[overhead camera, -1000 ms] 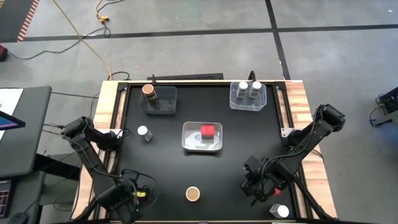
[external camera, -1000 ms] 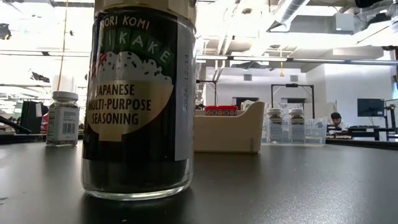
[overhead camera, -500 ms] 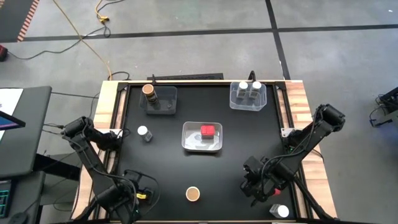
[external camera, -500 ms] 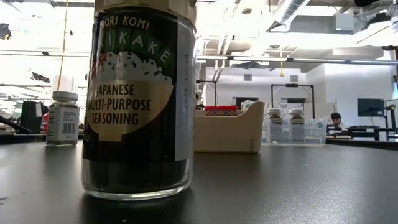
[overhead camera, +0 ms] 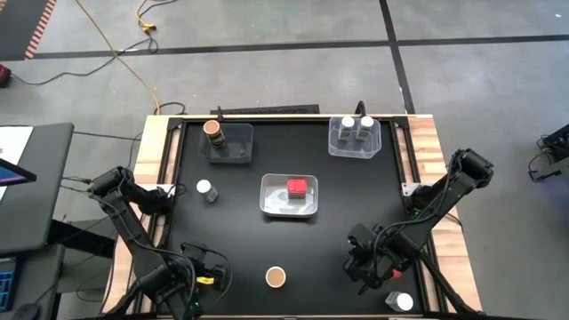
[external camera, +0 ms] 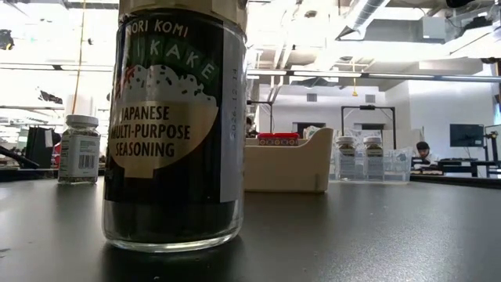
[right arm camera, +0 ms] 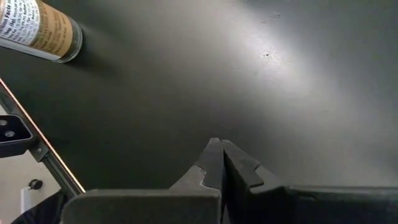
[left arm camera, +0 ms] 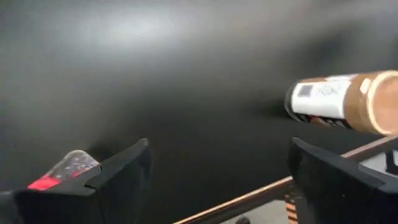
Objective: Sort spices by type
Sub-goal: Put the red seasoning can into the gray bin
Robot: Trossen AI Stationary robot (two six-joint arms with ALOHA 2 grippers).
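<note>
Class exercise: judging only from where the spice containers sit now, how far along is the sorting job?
Done: one brown-topped jar stands in the rear-left tray, two white-lidded jars in the rear-right tray, the red container in the centre tray.
In hand: nothing; the left end effector is open, the right end effector shut and empty.
Left: at least four loose jars.

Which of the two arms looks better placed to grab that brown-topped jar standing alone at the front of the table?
Probably the left. Its hand is open and sits close beside the brown-topped jar, which shows just past its fingers. The right hand is shut and a bit farther off.
</note>
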